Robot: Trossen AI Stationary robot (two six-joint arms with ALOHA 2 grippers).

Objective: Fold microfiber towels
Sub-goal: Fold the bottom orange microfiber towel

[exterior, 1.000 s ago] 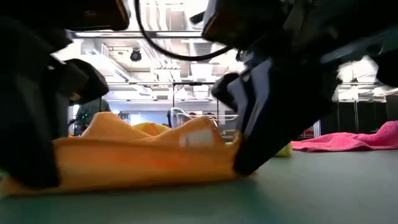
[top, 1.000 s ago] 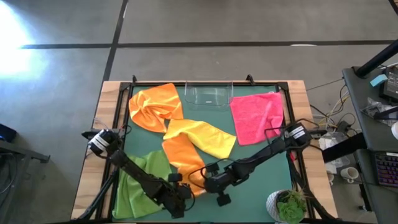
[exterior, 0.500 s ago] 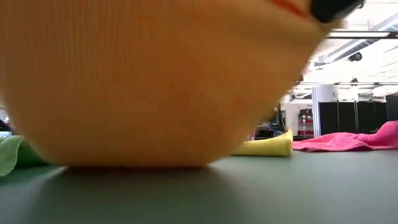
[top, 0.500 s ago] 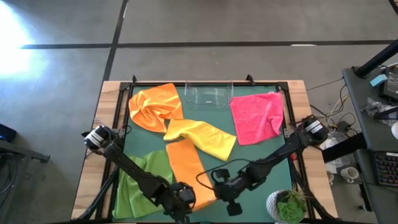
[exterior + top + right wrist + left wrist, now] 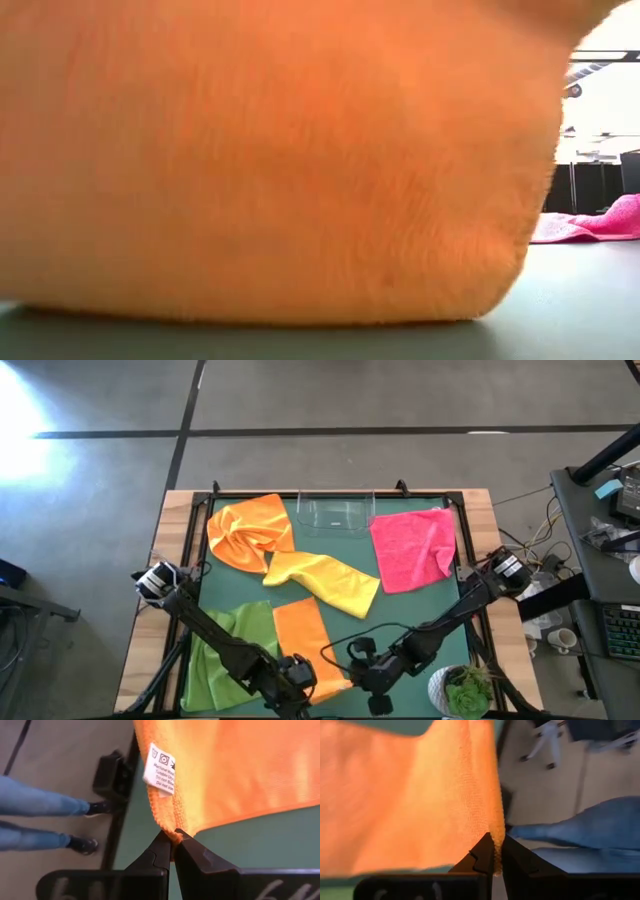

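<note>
So the flat orange towel (image 5: 305, 645) is pinched at its near edge by both grippers, held up over the front edge of the green table (image 5: 420, 615). The left gripper (image 5: 300, 678) is clamped on the towel's near left corner and the right gripper (image 5: 362, 672) on the near right corner, and in each wrist view the fingers are seen squeezed together with just a thin fold of orange cloth (image 5: 420, 795) between them. A white care tag (image 5: 162, 762) is seen hanging off the hem right by the right gripper's tips. The low view is almost totally filled by orange fabric (image 5: 270, 160), with a bit of the hot pink towel (image 5: 600, 222) showing far off. The lime green towel (image 5: 228, 650) is lying just beside the held one, under the left arm. The yellow towel (image 5: 330, 580) is spread mid-table, touching the crumpled orange towel (image 5: 250, 530) at the back left. The pink one (image 5: 412, 548) is laid at the back right. The clear plastic bin (image 5: 335, 512) is parked at the back edge between those two, and nothing can be made out inside it.
</note>
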